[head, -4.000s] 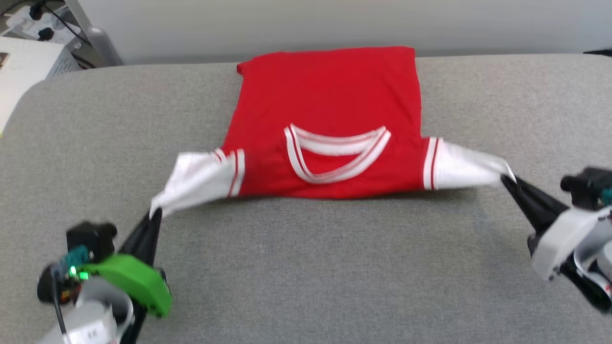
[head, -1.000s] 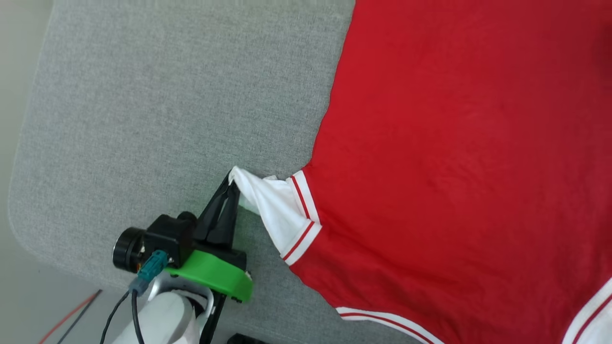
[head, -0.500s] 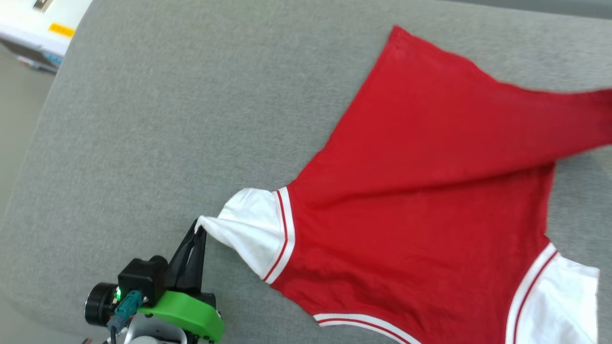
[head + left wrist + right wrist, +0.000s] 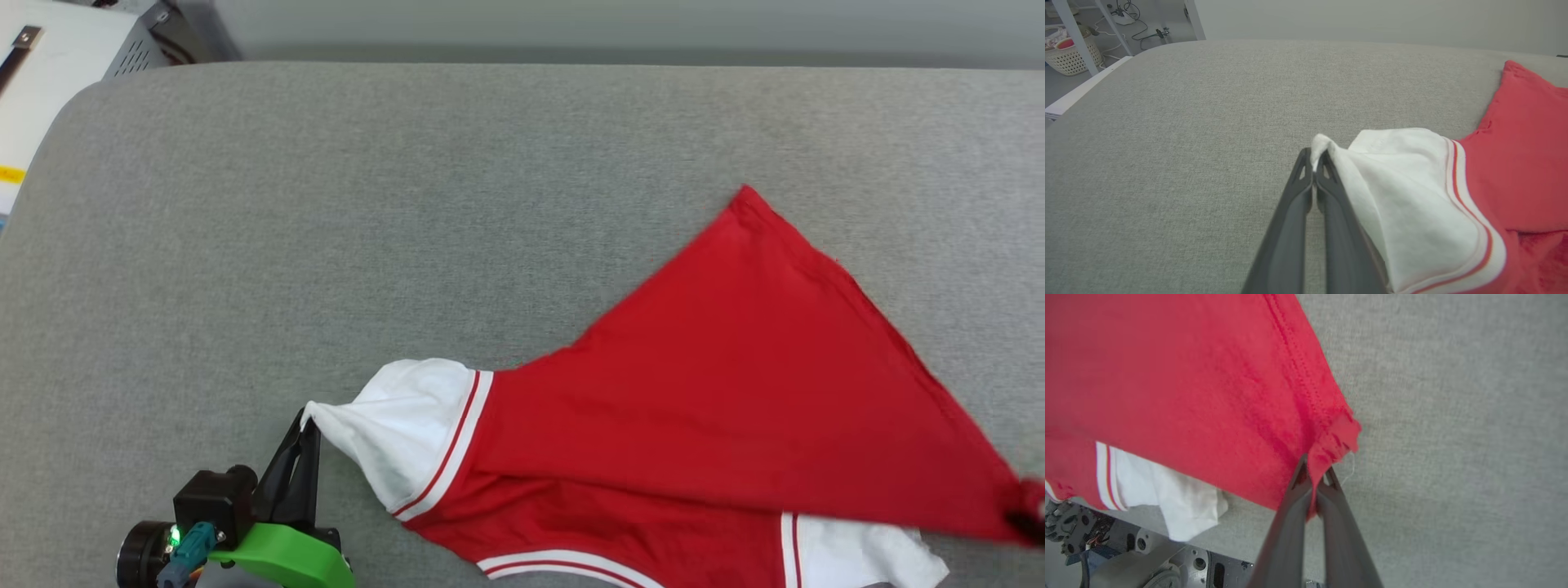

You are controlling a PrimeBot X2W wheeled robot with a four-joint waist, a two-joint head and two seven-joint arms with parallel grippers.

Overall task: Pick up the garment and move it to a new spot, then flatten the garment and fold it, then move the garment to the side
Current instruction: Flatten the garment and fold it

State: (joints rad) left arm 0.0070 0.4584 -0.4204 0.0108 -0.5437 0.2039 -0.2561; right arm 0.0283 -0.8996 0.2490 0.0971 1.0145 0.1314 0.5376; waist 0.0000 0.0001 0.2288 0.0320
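Left gripper (image 4: 309, 426): nearest, at the lower left of the head view, its jaws pressed together on the tip of the white sleeve (image 4: 404, 429).
Right gripper (image 4: 1314, 475): jaws clamped on a red hem corner (image 4: 1339, 437), low at the near right.
Jersey (image 4: 735, 392): lies on the grey padded tabletop (image 4: 408, 204), stretched between the two grips. Part of the red body is drawn over itself as a slanting triangular flap.
Second sleeve (image 4: 857, 555): white, crumpled under the flap at the near edge.
Key relation: from the left gripper the whole shirt lies to the right. Its long line runs side to side along the near edge, and the flap's peak (image 4: 744, 196) points away. The right arm is nearer the doubled-over cloth, so spreading it flat probably falls to that arm carrying the hem away from the robot.
Step, as judged: flattening not yet done and no tidy fold made.
Left wrist view: shows the pinch takes just the sleeve's edge, a thin hold.
Right wrist view: shows the hem seam, a loose thread at the corner and the robot's metal base (image 4: 1167, 555) below the table edge. The head view crops that corner.
Farthest: a wicker basket (image 4: 1071, 57) on the floor beyond the table.
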